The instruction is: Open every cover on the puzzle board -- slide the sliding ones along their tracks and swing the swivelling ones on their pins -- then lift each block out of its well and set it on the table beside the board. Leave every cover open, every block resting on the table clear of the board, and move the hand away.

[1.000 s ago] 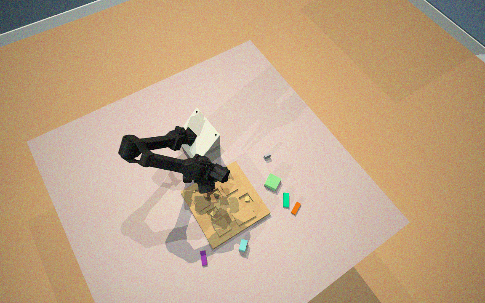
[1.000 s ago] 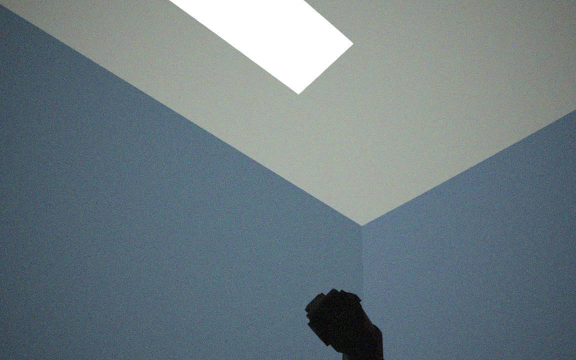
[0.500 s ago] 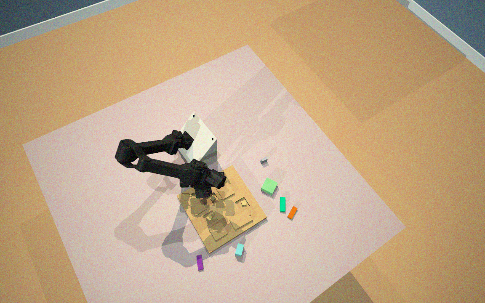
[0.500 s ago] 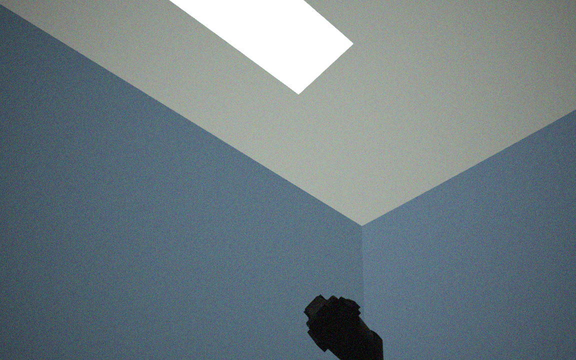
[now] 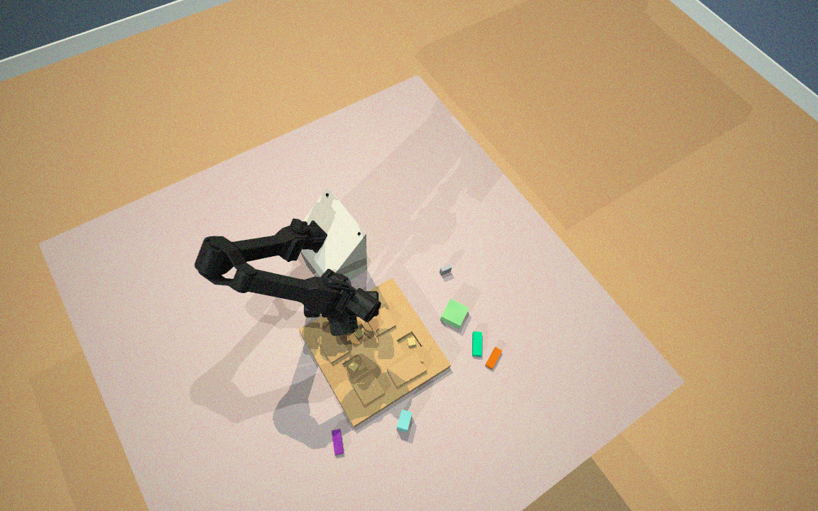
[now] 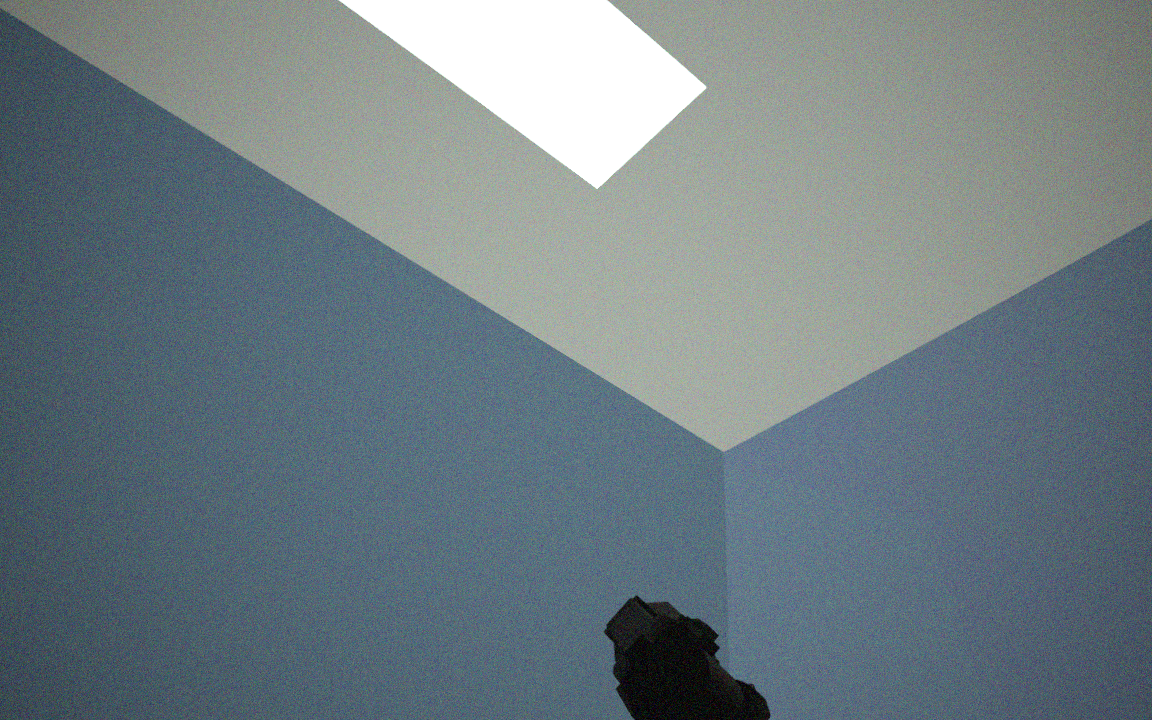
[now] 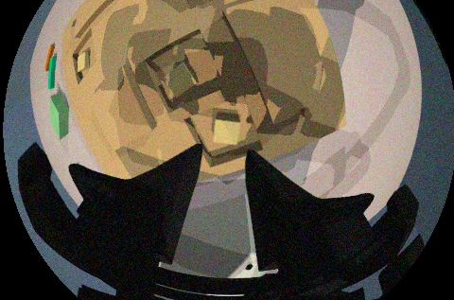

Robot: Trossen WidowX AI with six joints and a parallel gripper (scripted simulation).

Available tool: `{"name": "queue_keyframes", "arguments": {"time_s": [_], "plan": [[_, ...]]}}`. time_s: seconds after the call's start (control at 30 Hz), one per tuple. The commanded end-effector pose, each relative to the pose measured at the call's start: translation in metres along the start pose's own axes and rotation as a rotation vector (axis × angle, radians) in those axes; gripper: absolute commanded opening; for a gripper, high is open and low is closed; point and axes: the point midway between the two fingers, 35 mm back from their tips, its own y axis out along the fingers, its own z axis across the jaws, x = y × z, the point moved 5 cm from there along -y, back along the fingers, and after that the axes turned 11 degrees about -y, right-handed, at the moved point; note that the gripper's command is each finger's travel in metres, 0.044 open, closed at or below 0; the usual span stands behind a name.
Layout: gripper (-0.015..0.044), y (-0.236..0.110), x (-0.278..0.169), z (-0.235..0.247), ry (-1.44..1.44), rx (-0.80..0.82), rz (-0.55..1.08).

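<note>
Gripper (image 7: pixel 223 158) hanging over the board (image 5: pixel 427 355)
Its jaws are standing partly apart, gripping nothing; 6 blocks are lying on the mat beside the board.
</note>
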Motion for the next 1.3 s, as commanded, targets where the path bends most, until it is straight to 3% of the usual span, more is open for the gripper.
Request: {"name": "queue_keyframes", "arguments": {"time_s": [0.0, 1.27], "plan": [[0.0144, 0.000, 0.000, 0.000, -0.004, -0.001, -0.004], [0.0144, 0.023, 0.002, -0.001, -0.004, -0.002, -0.004]]}}
